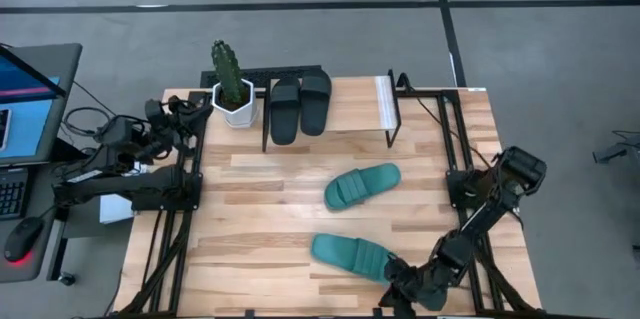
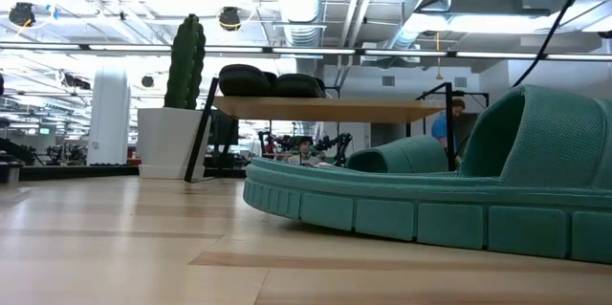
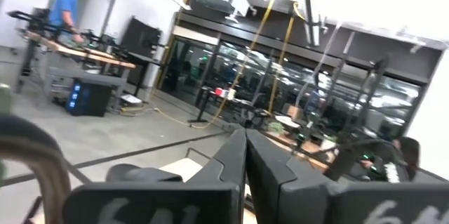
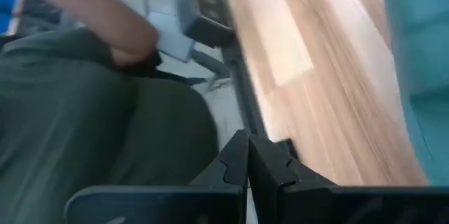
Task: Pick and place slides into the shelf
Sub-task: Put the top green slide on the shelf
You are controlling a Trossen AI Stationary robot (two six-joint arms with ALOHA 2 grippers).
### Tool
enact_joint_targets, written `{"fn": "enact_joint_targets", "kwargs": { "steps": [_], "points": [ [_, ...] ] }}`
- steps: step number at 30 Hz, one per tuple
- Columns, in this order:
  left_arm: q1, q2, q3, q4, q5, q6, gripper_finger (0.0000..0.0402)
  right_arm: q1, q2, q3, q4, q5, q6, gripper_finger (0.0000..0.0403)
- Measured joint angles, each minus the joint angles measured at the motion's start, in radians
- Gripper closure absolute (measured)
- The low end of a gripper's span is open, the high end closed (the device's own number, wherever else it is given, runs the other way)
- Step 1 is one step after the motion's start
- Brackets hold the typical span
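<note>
Pressing together, the right gripper (image 4: 247, 155) has its fingers closed on nothing, at the table's 5 o'clock edge, just beside the toe of the nearer teal slide (image 1: 352, 253). The left gripper (image 3: 245, 155) is likewise closed and empty, parked off the table's 9 o'clock side.

A second teal slide (image 1: 362, 186) lies mid-table, apart from the first. Two black slides (image 1: 299, 103) sit side by side on the shelf (image 1: 385, 107) at 12 o'clock, with a potted cactus (image 1: 232, 85) at the shelf's left end.

Pale wooden planks make up the table (image 1: 240, 209), which stands on a grey floor. A laptop (image 1: 25, 99) rests off to the left.

From table height, the near teal slide fills the foreground and runs off the picture's edge, hiding much of the far one. A person in blue (image 3: 68, 8) stands far back in the room. Dark clothing and an arm (image 4: 98, 13) crowd the right wrist view, blurred.
</note>
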Motion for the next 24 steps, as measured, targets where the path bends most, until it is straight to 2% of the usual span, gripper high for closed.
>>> {"fn": "enact_joint_targets", "kwargs": {
  "steps": [8, 12, 16, 24],
  "points": [
    [0.000, 0.000, 0.000, 0.000, -0.101, 0.002, 0.0401, -0.008, 0.085, 0.040, -0.206, -0.005, 0.259, 0.0403],
    [0.000, 0.000, 0.000, -0.001, -0.127, 0.002, 0.0401, -0.014, 0.087, 0.046, -0.345, -0.018, 0.331, 0.0403],
    [0.000, 0.000, 0.000, -0.001, -0.143, 0.002, 0.0401, -0.039, 0.070, 0.048, -0.484, 0.000, 0.286, 0.0403],
    [0.000, 0.000, 0.000, -0.002, -0.143, 0.002, 0.0401, -0.149, 0.026, 0.041, -0.648, 0.091, 0.054, 0.0403]
  ]
}}
